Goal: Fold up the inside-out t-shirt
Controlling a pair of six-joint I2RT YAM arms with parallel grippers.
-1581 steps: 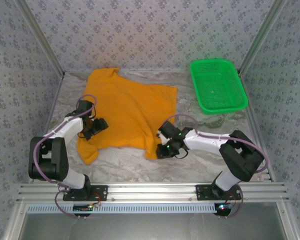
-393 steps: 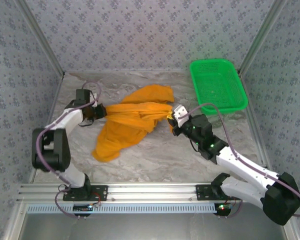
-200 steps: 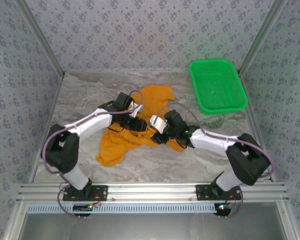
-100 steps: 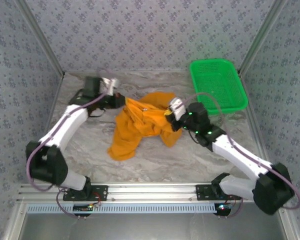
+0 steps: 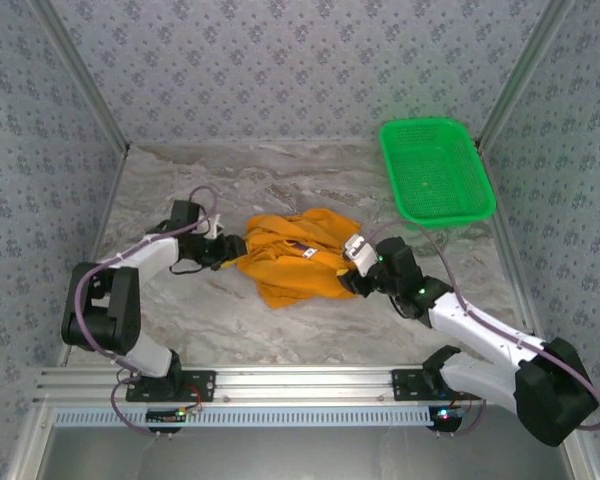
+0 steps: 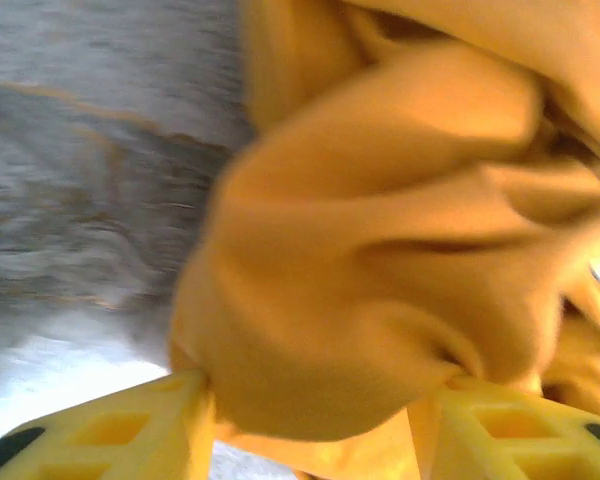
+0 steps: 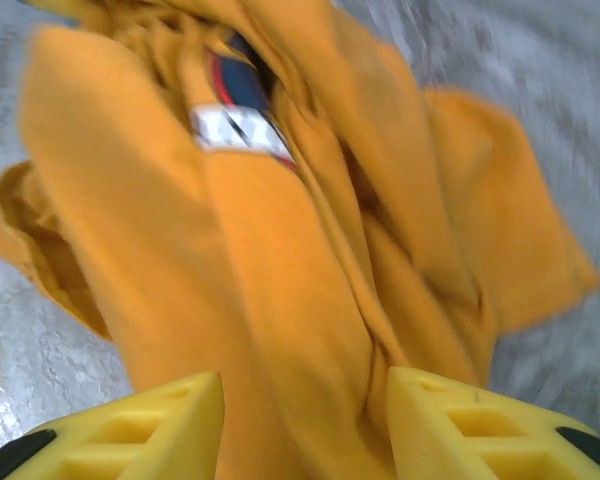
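Operator: Top external view: where is the t-shirt [image 5: 298, 258] located, and why is it bunched?

Technician: It lies as a crumpled heap near the centre of the desk [image 5: 230, 320], well apart from the green basket [image 5: 436, 170] at the far right corner. Both end effectors are opening at its opposite sides. Judged from the task, the fabric is gathered this way so the garment can be turned right-side out before folding. A patch of dark blue and white print shows among the folds, which suggests the turning is only partly done.

Operator: State of the left end effector [image 6: 310, 420]?

Technician: Opening. In the left wrist view, a thick roll of orange cloth sits between the two yellow fingers [image 6: 100, 430].

Operator: And the right end effector [image 7: 305, 425]?

Technician: Also opening. In the right wrist view, a band of cloth runs down between its fingers [image 7: 140, 420].

Operator: Arm poses?

Technician: Left arm: extended low, forearm pointing toward the right edge, meeting the heap's left side. Right arm: stretched diagonally from its base toward the centre, wrist low at the heap's right side. No fold is yet made.
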